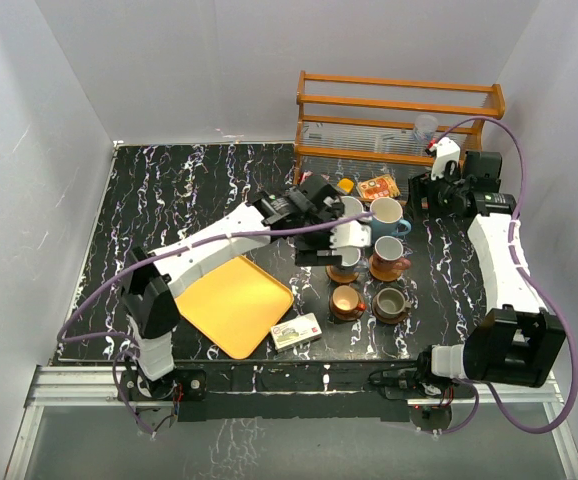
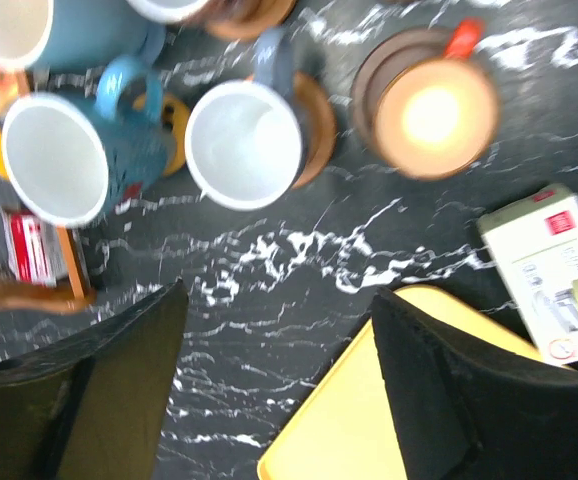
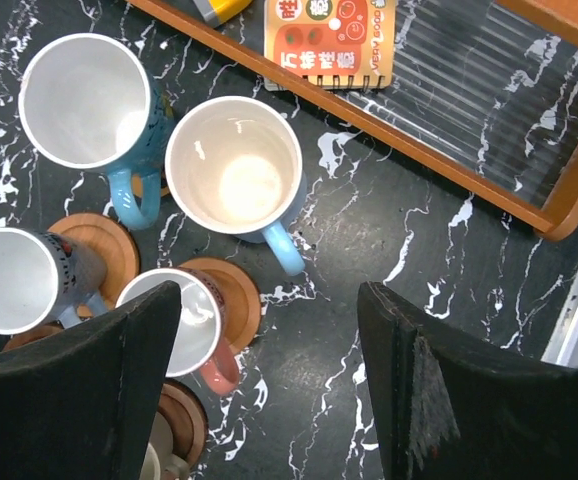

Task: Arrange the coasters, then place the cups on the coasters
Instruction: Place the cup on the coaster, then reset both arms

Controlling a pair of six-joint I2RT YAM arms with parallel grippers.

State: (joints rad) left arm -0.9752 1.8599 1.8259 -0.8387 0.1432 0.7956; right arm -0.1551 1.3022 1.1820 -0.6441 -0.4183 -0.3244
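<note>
L gripper [image 2: 274, 300] jaws stood apart, nothing btwn; R gripper [image 3: 267, 295] likewise. Six cups [image 1: 387, 258] clustered right of table [image 1: 189, 190] ctr, all empty; front four sat on coasters [image 3: 109, 245], rear two unclear.

Black, white-veined tabletop [image 1: 169, 200]. Yellow tray [image 1: 231, 303] lies skewed nr the front edge. Small white box [image 1: 296, 331] just right of tray's near corner. Coasters [image 3: 239, 285], under cups [image 1: 347, 300], farther right of tray. Wooden rack [image 1: 399, 105] at back-right, well beyond tray.
</note>
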